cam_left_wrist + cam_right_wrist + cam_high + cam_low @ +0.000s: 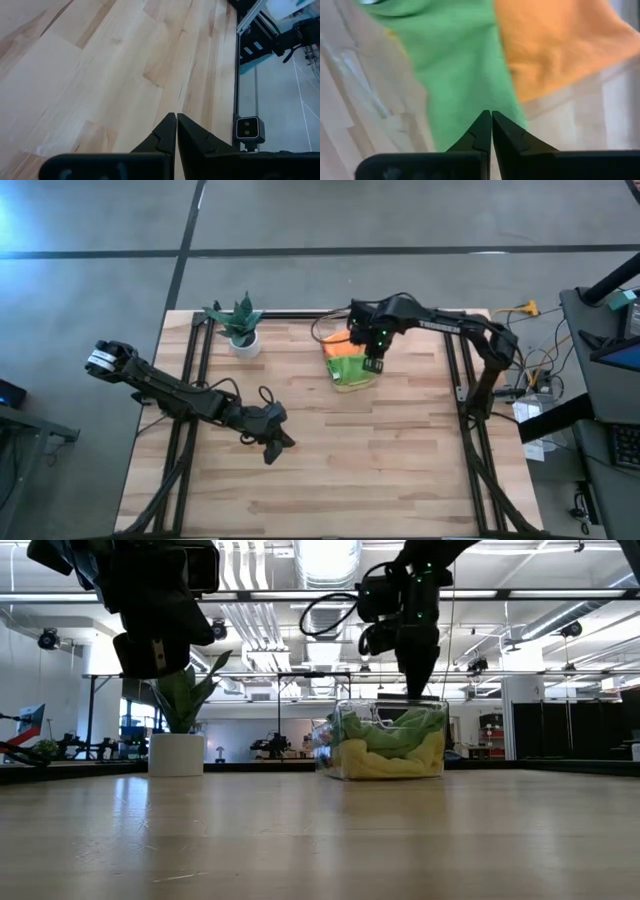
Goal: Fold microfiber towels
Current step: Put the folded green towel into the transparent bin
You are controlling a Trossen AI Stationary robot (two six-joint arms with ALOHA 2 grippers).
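From my overhead feed I start at nine o'clock: my left arm reaches in over the wooden table (400, 470) and its left gripper (283, 442) sits over bare boards near seven o'clock of the table's centre, fingers pressed fully together, nothing between them. The wrist feed confirms it, the two dark fingertips (176, 122) meet in a point above plain wood.

Moving along, at about eleven o'clock of the table there's a small potted plant (241, 326) in a white pot.

Then at roughly one o'clock of centre, the clear plastic bin (340, 755), and the microfiber towels (390, 745) are heaped inside it, crumpled, not folded: a lime green one bunched on top, a yellow one slumped below it in the level feed, orange showing from above (342, 348).

My right gripper (373, 365) hangs right above the bin, fingers closed tight, holding nothing that I can see. Its own wrist feed looks down on soft fuzzy cloth, a green towel (460, 70) beside an orange towel (555, 45), tips shut just over the green
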